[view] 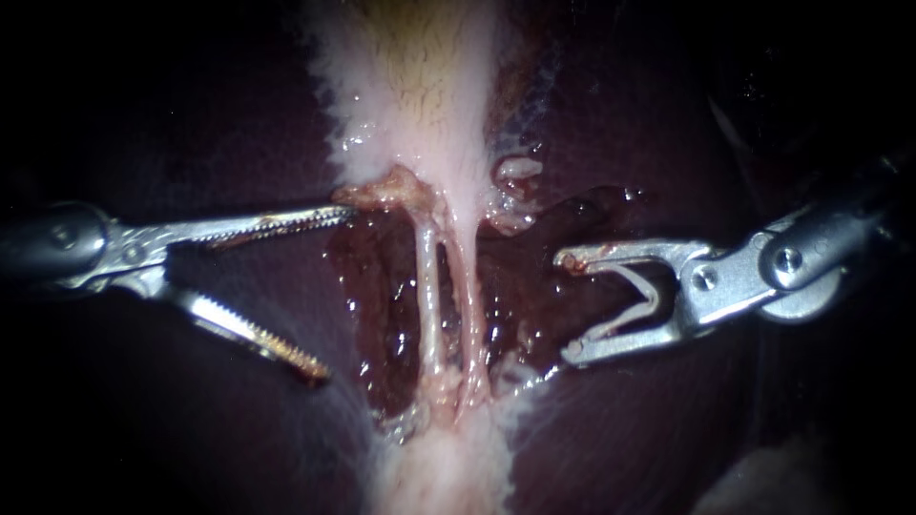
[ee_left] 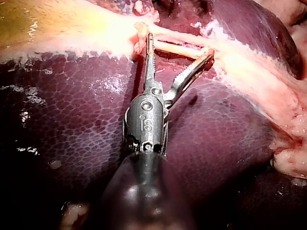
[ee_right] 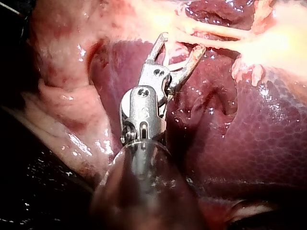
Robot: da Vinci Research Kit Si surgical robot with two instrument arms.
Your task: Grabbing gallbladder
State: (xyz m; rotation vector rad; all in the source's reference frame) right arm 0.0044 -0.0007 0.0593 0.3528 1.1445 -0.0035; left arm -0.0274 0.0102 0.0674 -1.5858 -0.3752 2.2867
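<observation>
Scene: A pale gallbladder (view: 410, 76) lay along the middle of the dark liver (view: 630, 124). It narrowed to a neck, from which two thin tubes (view: 431, 305) ran on across a raw, wet red hollow in the liver.
Left instrument: The left instrument (view: 334, 291) reached in over one side of the liver. Its two toothed jaws were spread wide and held nothing.
Contact: The tip of its jaw nearer the gallbladder sat at, perhaps just touching, a ragged nub of tissue (view: 386, 186) at the gallbladder's neck. The other jaw hung over bare liver.
Right instrument: The right instrument (view: 572, 305) stood beyond the tubes over the liver's other side. Its jaws were also spread, with a pale V-shaped clip between them, apart from the gallbladder.
Key relation: The gallbladder's long axis ran crosswise to the left instrument's shaft. Its body lay off to one side of the jaws, not between them.
Nearer arm: The left instrument, by my judgement.
Next move: Probably a swing toward the gallbladder until tissue sat between both jaws, then a close.
Risk: The tubes lay close by and could be caught instead.
</observation>
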